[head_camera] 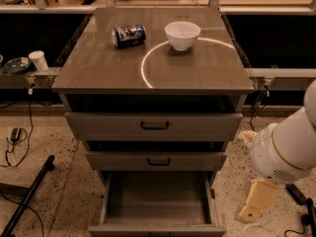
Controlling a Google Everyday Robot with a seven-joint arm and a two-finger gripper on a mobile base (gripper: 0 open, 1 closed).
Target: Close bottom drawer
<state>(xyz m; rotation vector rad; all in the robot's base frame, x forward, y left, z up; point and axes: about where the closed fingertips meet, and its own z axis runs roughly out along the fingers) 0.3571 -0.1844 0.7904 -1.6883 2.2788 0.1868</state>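
Standing pulled out, bottom drawer [157, 201] — gripper [253, 209] low beside its right, grip open, can [128, 35] label unreadable

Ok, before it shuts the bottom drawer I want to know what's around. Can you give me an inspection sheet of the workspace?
Surface: cabinet top, grey-brown, with a bright ring of light on it.
Job's things: bottom drawer pulled far out; middle drawer and top drawer sit further in.
Clutter: can lying on its side and white bowl upright, apart, both on the cabinet top.
Grippers: hand low at the right of the cabinet, beside the bottom drawer, not touching it.
Cables: black cable hanging down to the floor at left.
Surroundings: paper cup on the left ledge; black pole on the speckled floor at left.
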